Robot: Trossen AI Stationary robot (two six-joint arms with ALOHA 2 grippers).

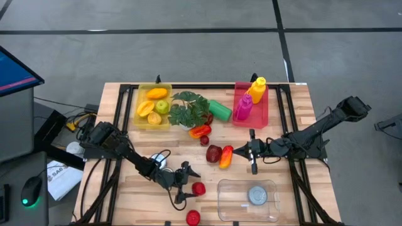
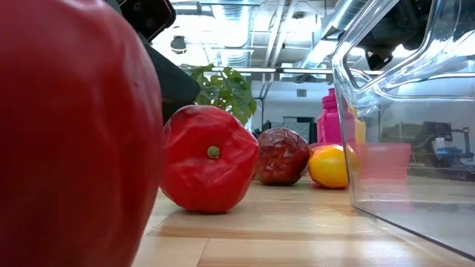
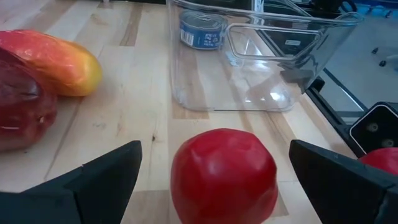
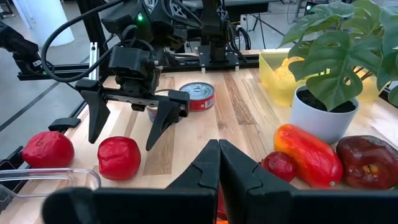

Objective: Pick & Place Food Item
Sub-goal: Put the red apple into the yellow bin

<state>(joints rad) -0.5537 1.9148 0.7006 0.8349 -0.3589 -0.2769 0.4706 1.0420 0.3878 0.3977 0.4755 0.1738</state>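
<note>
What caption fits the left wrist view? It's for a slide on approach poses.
Open left gripper straddles a red tomato, clear container just beyond.

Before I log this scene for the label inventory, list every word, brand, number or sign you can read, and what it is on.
No text can be read in any view.
Can label in the clear container: blue with pale marks, too blurred to read.
Second can on the table: red label, print too small to read.
Paper beside the table: dark print, too small to read.
</note>
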